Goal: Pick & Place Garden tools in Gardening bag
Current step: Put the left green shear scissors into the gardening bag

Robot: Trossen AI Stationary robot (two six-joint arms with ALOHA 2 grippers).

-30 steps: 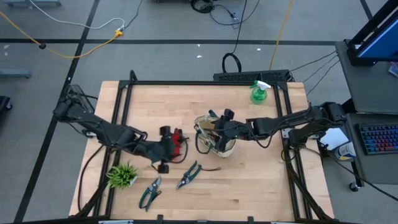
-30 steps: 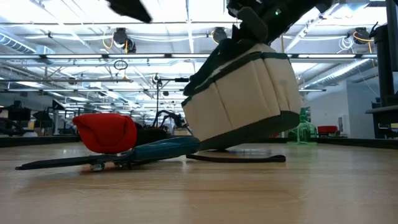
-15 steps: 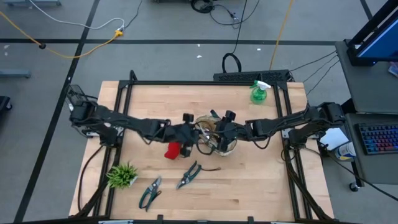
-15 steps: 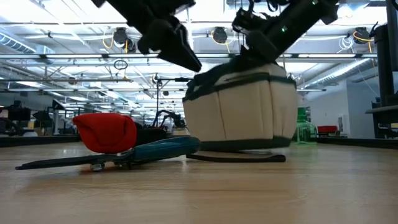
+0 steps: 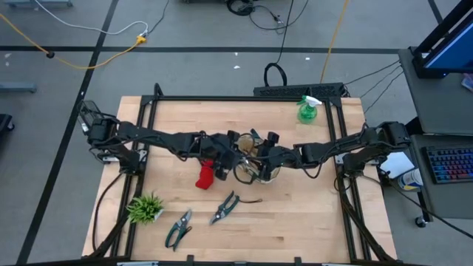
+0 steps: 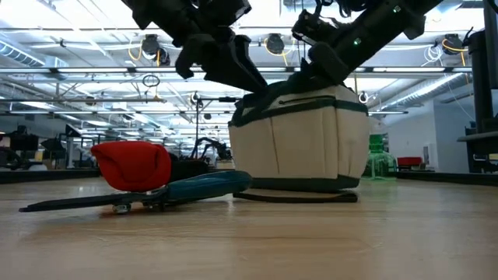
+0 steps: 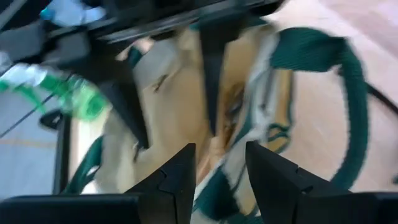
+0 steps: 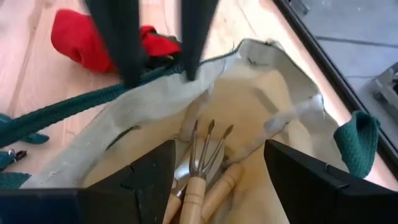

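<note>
bag: the gardening bag stands upright mid-table, mouth up, between both arms.
left gripper: the left gripper is at the bag's left rim, fingers apart over the edge and holding nothing.
right gripper: the right gripper sits over the mouth, jaws spread wide with nothing between them.
inside: a hand rake with a wooden handle lies in the bag.
outside: the red glove is just left of the bag; two pruning shears lie nearer the front edge; the green spray bottle stands at the far edge.
writing: none readable.

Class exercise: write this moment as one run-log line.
left gripper: open, over bag | right gripper: open, at bag | hand rake: in bag | glove, shears: on table
</note>
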